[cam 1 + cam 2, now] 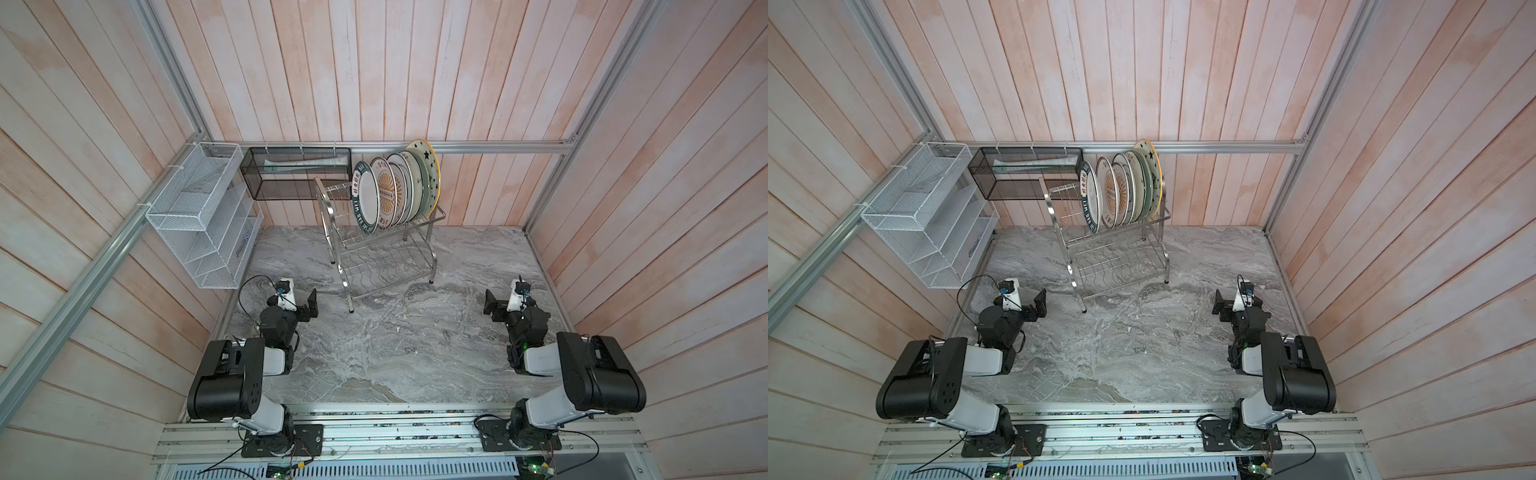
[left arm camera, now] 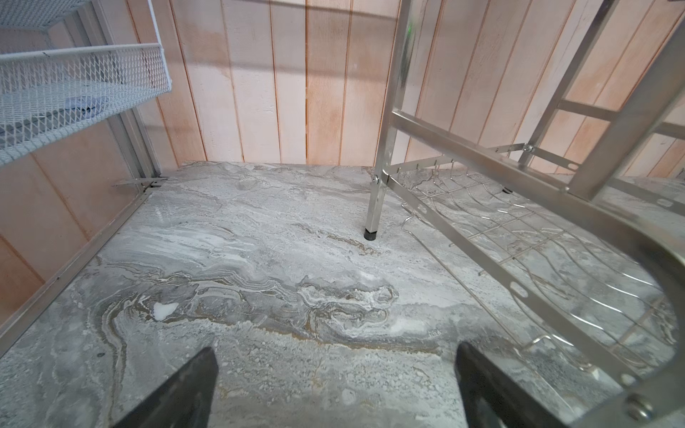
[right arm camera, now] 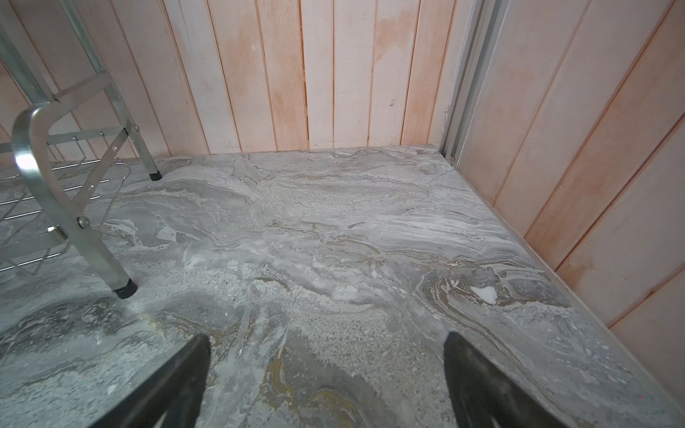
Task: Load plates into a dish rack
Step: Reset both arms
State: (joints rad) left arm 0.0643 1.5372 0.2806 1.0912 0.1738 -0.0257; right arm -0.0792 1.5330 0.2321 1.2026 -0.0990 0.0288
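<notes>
Fingers [image 2: 192, 385] of the left gripper [image 2: 335, 355] stand wide apart over the bare grey marble tabletop [image 1: 374, 353], and the right gripper [image 3: 326, 341] is equally spread and empty. Round ceramic plates [image 1: 395, 191], white, cream and pale blue, stand on edge in the upper tier of the shiny two-tier steel wire dish rack [image 1: 382, 266] near the back wall. None lies on the table, so loading looks finished and the next move likely calls only for keeping clear. Only the top views show the plates; the wrist views catch just the rack's legs and empty wavy lower tier.
</notes>
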